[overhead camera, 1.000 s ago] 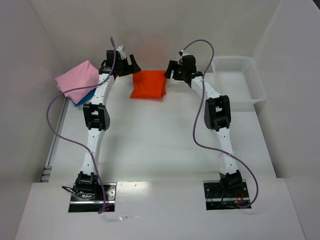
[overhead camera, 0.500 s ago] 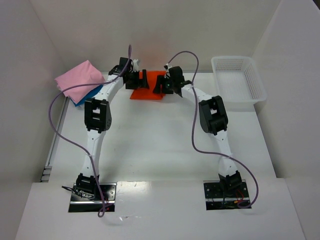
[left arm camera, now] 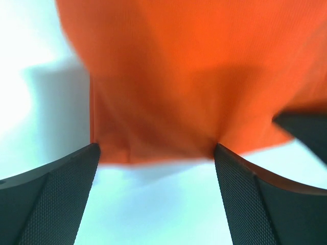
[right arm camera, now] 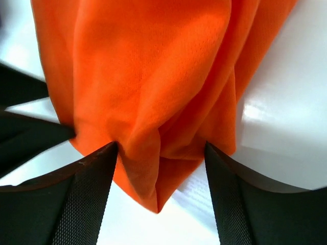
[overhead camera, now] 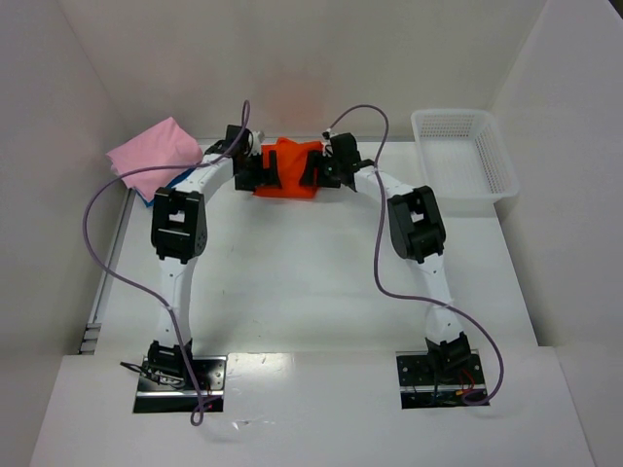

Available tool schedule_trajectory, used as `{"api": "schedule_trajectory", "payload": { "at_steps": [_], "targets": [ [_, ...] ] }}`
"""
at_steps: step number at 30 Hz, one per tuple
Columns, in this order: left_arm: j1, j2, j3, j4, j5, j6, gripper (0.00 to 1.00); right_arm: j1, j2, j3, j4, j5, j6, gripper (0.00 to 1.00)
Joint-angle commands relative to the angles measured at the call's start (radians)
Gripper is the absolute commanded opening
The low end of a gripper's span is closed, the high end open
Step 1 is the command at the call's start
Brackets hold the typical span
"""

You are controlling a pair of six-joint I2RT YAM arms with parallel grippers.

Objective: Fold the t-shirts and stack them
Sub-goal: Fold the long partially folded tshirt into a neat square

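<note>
Both arms have closed in on the orange t-shirt (overhead camera: pixel 289 167), which is not yet stacked, left gripper (left arm camera: pixel 156 150) wide open, right gripper (right arm camera: pixel 161 148) grip unclear; far left, pink t-shirt (overhead camera: pixel 151 151) lies on blue t-shirt (overhead camera: pixel 154 195).

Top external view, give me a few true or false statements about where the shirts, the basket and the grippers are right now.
1. The orange t-shirt lies between the left gripper and the right gripper. True.
2. The pink t-shirt is inside the basket. False: it lies at the far left of the table, well away from the basket.
3. The left gripper is clamped shut. False: its jaws stand open on either side of the orange t-shirt's edge.
4. The basket stands at the far right of the table. True.
5. The blue t-shirt lies on top of the pink one. False: the pink t-shirt covers it, and only an edge of blue shows.
</note>
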Motion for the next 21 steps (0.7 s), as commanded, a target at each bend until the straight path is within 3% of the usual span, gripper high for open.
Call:
{"api": "schedule_trajectory", "payload": {
  "at_steps": [1, 3, 9, 16, 21],
  "targets": [
    [0.025, -0.141, -0.134, 0.079, 0.011, 0.006, 1.00, -0.005, -0.126, -0.076, 0.026, -0.014, 0.013, 0.75],
    [0.048, -0.201, -0.229, 0.106, 0.022, -0.003, 1.00, -0.005, -0.161, -0.127, 0.063, -0.028, 0.033, 0.76],
    [0.048, -0.236, -0.295, 0.116, 0.042, 0.007, 1.00, 0.015, -0.232, -0.245, 0.097, -0.049, 0.033, 0.70],
    [0.048, -0.218, -0.317, 0.185, 0.074, -0.023, 1.00, 0.035, -0.208, -0.235, 0.130, -0.068, 0.024, 0.68],
    [0.058, -0.175, -0.307, 0.251, 0.098, -0.052, 0.91, 0.055, -0.161, -0.190, 0.092, -0.068, -0.005, 0.64]
  ]
}}
